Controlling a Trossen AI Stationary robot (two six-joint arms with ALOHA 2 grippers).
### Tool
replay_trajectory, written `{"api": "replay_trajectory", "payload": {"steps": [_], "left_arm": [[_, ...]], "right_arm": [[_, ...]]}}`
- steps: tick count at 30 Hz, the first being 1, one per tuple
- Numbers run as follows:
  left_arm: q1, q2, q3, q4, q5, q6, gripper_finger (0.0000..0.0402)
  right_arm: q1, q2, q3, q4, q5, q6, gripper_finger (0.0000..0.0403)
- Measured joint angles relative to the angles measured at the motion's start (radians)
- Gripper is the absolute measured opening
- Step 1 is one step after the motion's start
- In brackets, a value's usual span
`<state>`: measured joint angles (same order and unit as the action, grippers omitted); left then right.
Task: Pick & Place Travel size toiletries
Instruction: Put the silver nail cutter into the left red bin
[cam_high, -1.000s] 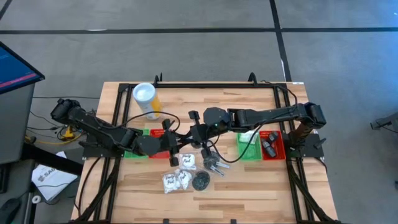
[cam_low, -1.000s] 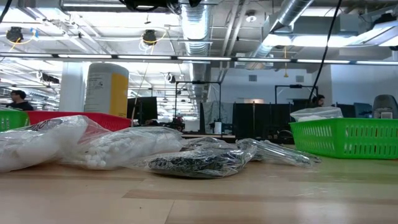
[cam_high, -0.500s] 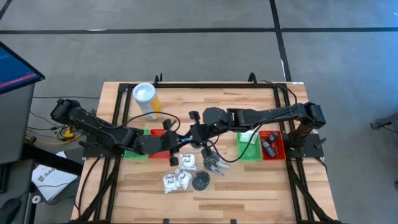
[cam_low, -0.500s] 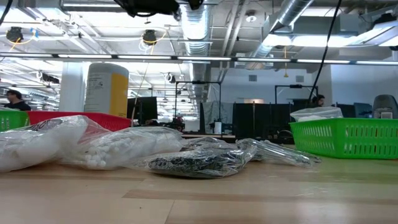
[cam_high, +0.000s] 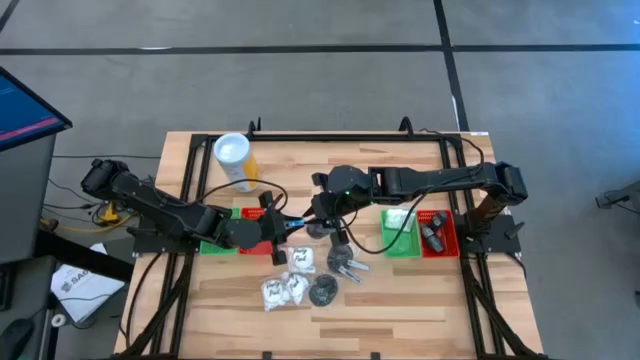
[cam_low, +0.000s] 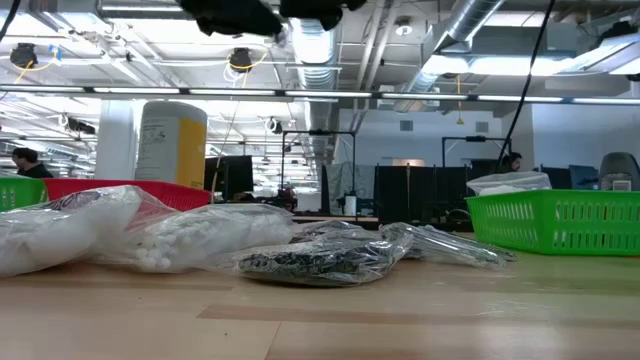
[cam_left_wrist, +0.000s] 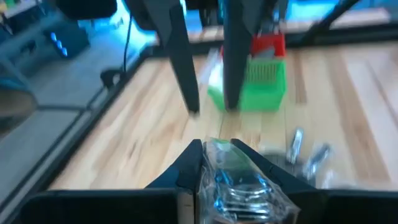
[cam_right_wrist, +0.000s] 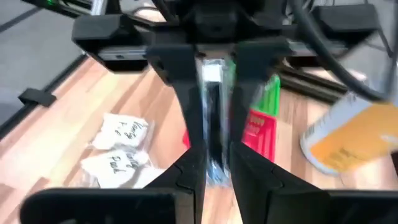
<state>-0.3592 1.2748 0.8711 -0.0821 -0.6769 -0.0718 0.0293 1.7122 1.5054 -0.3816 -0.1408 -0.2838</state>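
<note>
At the high view's centre, the left gripper (cam_high: 292, 224) and right gripper (cam_high: 312, 222) are meeting above the table (cam_high: 400, 300) — the left is pinching one clear packet of silvery tubes (cam_left_wrist: 239, 180), jaws narrowed on it, and the right has let go. The other toiletries (cam_high: 300, 280) are lying just below centre.

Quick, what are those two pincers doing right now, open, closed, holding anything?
Left pincer: closed on a clear packet of silvery items.
Right pincer: part open and empty, just off the same clear packet, above the table's middle.

Lab hall (open-plan), exposed ducts (cam_low: 470, 40), monitors (cam_low: 410, 195)
</note>
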Motion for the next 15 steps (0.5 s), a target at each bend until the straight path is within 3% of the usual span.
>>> {"api": "replay_trajectory", "payload": {"steps": [15], "left_arm": [[0.002,-0.088,0.000,-0.516,0.025,-0.495,0.0048]], "right_arm": [[-0.034,-0.004,-0.002,-0.330,0.003,0.135,0.0064]]}}
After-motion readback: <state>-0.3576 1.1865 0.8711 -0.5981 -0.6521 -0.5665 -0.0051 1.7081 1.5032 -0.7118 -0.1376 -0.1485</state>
